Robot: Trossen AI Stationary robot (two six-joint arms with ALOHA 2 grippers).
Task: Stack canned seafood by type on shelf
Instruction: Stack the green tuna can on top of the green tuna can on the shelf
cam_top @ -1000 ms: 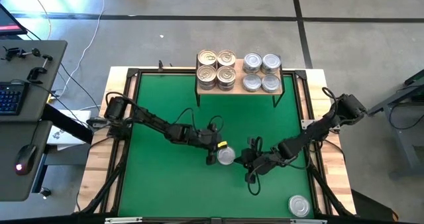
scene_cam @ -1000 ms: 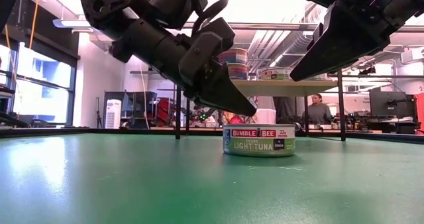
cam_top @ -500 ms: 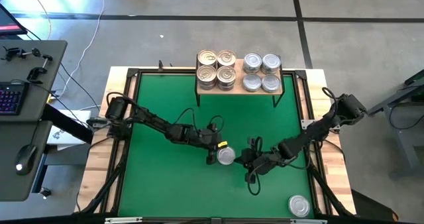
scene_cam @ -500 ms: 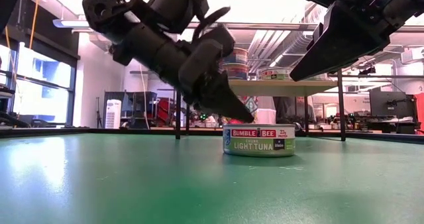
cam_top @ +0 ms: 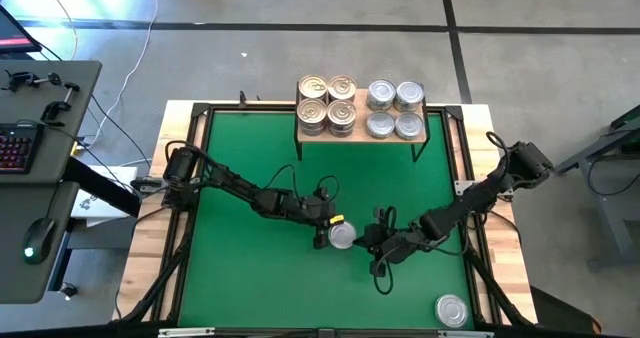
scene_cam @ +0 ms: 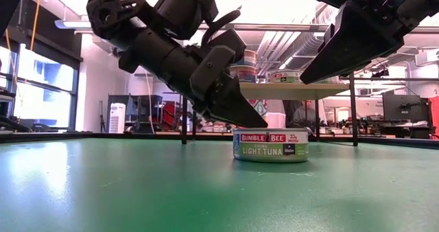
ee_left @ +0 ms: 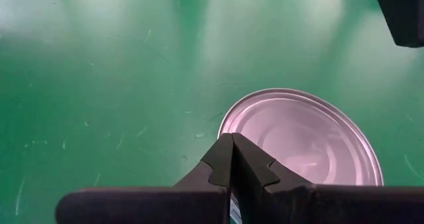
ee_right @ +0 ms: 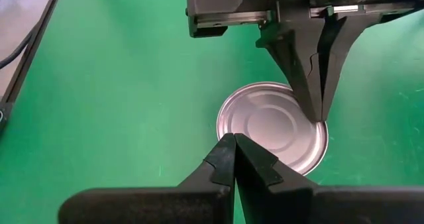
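- Green matting (cam_top: 250,268) covered the tabletop, with a workshop beyond its far edge.
- At the far edge stood the wooden shelf (cam_top: 361,135), carrying four gold-lidded tins (cam_top: 327,104) on one side and four silver-lidded tins (cam_top: 394,110) on the other; whether these were stacked could not be judged from above.
- One Bumble Bee tuna tin (scene_cam: 270,145) sat mid-mat, another silver tin (cam_top: 451,309) near the front right corner.
- Ten tins showed in all.
- Left gripper (scene_cam: 264,121), fingers pressed together, hung with its tip at the tuna tin's rim; contact was hard to tell.
- Right gripper (ee_right: 234,143), likewise closed and empty, hovered just beside that tin.
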